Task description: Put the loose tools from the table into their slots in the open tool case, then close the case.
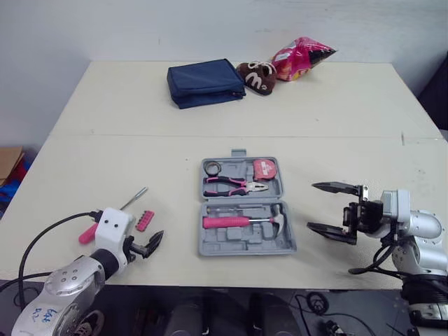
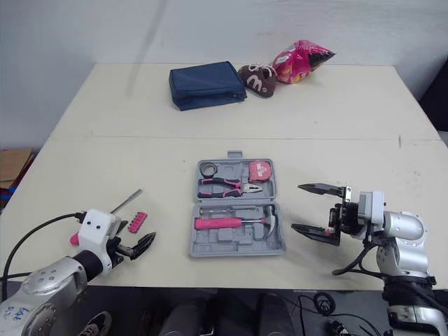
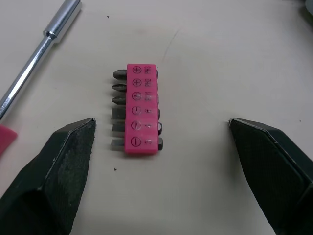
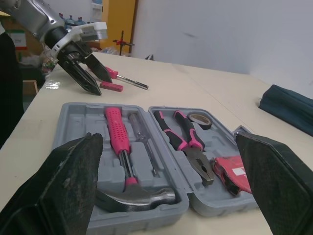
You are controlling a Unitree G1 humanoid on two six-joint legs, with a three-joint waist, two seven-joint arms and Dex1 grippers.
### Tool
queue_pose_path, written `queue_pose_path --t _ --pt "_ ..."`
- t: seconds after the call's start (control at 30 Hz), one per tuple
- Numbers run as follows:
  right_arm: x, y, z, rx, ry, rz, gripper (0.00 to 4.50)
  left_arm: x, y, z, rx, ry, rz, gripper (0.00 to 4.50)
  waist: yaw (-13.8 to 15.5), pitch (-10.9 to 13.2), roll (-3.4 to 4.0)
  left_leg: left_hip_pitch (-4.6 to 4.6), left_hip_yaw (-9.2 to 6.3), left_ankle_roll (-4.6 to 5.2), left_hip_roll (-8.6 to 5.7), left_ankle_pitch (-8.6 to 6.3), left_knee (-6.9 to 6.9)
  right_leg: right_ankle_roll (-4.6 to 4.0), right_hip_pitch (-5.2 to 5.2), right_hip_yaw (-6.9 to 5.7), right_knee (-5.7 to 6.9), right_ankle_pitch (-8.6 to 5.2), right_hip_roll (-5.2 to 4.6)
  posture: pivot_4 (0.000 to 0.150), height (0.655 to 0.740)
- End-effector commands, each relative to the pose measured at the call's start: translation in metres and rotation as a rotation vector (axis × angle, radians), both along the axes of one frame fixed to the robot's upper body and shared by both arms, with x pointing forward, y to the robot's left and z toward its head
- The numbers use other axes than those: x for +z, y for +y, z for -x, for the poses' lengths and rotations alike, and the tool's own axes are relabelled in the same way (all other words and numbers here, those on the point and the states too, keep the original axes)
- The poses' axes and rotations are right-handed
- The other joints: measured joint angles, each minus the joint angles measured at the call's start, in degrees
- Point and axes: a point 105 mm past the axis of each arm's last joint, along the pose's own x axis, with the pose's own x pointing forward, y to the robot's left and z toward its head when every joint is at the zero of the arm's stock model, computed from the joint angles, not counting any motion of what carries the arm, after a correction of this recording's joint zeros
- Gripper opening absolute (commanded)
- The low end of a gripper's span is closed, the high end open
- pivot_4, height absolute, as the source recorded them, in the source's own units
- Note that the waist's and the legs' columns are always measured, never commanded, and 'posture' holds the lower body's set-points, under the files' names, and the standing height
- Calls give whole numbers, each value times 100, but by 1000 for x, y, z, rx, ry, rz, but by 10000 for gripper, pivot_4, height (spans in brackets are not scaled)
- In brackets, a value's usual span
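A grey tool case (image 1: 214,241) lies open at the table's middle front. It holds pink-handled pliers (image 1: 234,186), a tape measure (image 1: 265,169), a tape roll (image 1: 211,167) and a pink-handled hammer (image 1: 241,221). Left of the case lie a pink bit holder (image 1: 144,220) and a pink-handled screwdriver (image 1: 133,198). My left gripper (image 1: 150,245) is open just in front of the bit holder (image 3: 142,110), which lies on the table between the spread fingers (image 3: 63,161). To the right of the case, my right gripper (image 1: 323,208) is open and empty, pointing at it.
At the table's far side lie a navy pouch (image 1: 205,82), a brown plush item (image 1: 257,75) and a pink snack bag (image 1: 301,58). The table's front edge runs just below the case. A cardboard box (image 1: 8,161) sits off the table at the left.
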Motion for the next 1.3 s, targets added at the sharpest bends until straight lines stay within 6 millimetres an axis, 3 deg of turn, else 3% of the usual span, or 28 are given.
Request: queue_pose_path --t 0.03,0.3,0.4,0.53,0.67,0.87,1.0,1.13,1.3 --pt "9 2 8 40 -42 -6 45000 -6 0 -3 -17 27 -11 44283 34 0 0 1 0 0 0 0 0 0 0 0 2 0 -1 1500 7400" --pt "8 7 12 59 -35 -10 45000 -12 -2 -4 -22 56 15 44283 89 0 0 2 0 -1 0 0 0 0 0 0 3 0 -2 1500 7400" --pt "7 6 12 55 -35 -10 45000 -17 -3 -4 -30 70 18 36474 93 -2 4 2 -1 -1 0 0 0 0 0 0 3 0 -2 1500 7400" --pt "6 6 12 51 -34 -9 45000 -19 -3 -5 -37 74 11 19131 93 -4 7 2 0 0 0 0 0 0 1 0 3 0 -2 1500 7400" --pt "5 5 12 45 -31 -10 45000 -26 -3 -4 -66 93 -7 6782 94 -6 10 3 0 0 0 -1 0 0 1 0 3 0 -2 1500 7400" --pt "3 4 13 35 -27 -8 45000 -21 3 -4 -74 46 -28 6771 84 -16 26 5 1 1 0 -2 0 0 2 0 3 0 -3 1500 7400" --pt "2 0 13 16 -28 -5 45000 18 7 -14 -98 -201 -12 6771 83 -13 22 1 1 3 0 -4 0 0 0 0 0 0 -2 1500 7400" --pt "3 -6 12 -10 -34 2 45000 56 -5 -9 -334 -354 -36 6771 86 -1 2 -3 -1 0 2 -5 0 -1 -5 -4 0 -1 -2 1500 7400" --pt "-1 -15 13 -30 -21 38 45000 81 -38 1 -686 -308 -32 6771 82 0 2 -5 2 6 0 -10 1 -1 -3 -3 -8 -1 -5 1500 7400"
